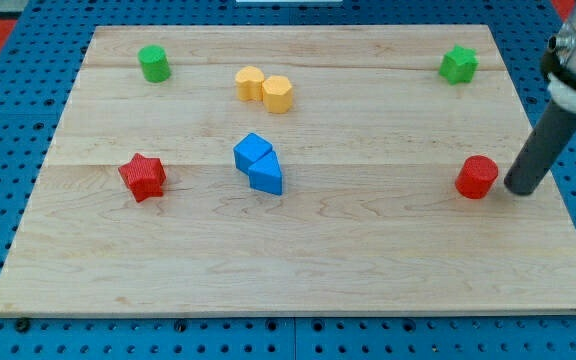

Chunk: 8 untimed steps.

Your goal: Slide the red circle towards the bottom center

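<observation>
The red circle (477, 177) lies on the wooden board (298, 260) near the view's right edge, at mid height. My tip (521, 188) stands just to the right of the red circle, a small gap apart, slightly lower in the view. The dark rod rises from it toward the view's upper right.
A red star (143, 177) lies at the left. A blue cube (253, 152) and a blue triangular block (266, 176) touch at the centre. Two yellow blocks (264, 88) sit top centre. A green cylinder (154, 63) is top left, a green star (458, 65) top right.
</observation>
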{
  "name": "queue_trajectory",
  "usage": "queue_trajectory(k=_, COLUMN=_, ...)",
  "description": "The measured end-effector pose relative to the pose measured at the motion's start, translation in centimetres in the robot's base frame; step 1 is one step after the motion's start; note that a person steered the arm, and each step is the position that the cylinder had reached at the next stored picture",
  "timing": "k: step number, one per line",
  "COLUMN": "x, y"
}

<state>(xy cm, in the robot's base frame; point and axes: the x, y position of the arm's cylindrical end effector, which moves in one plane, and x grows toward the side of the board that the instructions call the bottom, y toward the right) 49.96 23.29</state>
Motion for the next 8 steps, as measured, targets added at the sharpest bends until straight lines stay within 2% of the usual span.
queue_trajectory(k=1, x=0.8, y=-5.8)
queue_trajectory(k=2, x=0.6, y=-2.7)
queue_trajectory(k=3, x=-2.1, y=-0.2)
queue_trajectory(k=4, x=-4.7, y=-0.2)
queue_trajectory(k=5, x=-4.7, y=5.5)
queue_trajectory(k=6, x=-7.0, y=9.8)
queue_trajectory(k=7, x=-9.0, y=4.8)
queue_trajectory(k=8, x=-6.6, y=-2.8)
